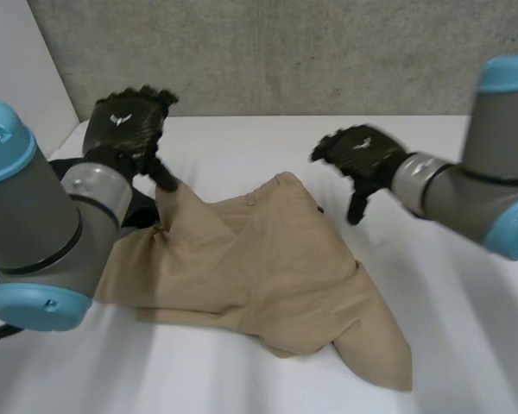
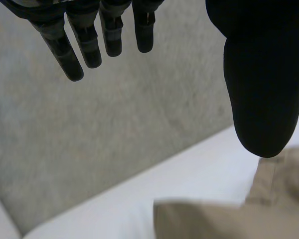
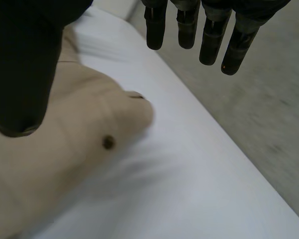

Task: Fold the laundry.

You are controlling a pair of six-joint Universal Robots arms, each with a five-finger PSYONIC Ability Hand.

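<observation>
A grey concrete wall [image 1: 285, 52] is seen behind the far edge of a white table [image 1: 466, 345]. A beige garment [image 1: 259, 267] is spread, rumpled, across the middle of the table. Its long axis is set on a diagonal, from the left edge towards the near right corner, and a pointed end is turned to that corner. A waistband corner is turned to the far edge.

The left arm [image 1: 34, 216] is placed over the left edge, the right arm [image 1: 492, 190] over the right edge. The left hand [image 1: 125, 125] is held above the garment's left part, where the cloth is raised into a peak just at the thumb [image 2: 261, 99]. Its fingers [image 2: 72, 55] are kept straight and well apart from the thumb, with nothing clasped.

The right hand [image 1: 363, 155] is held to the right of the waistband corner, clear of the cloth, its fingers [image 3: 212, 35] straight and spread away from the thumb. A small dark button [image 3: 108, 143] is seen on the waistband.
</observation>
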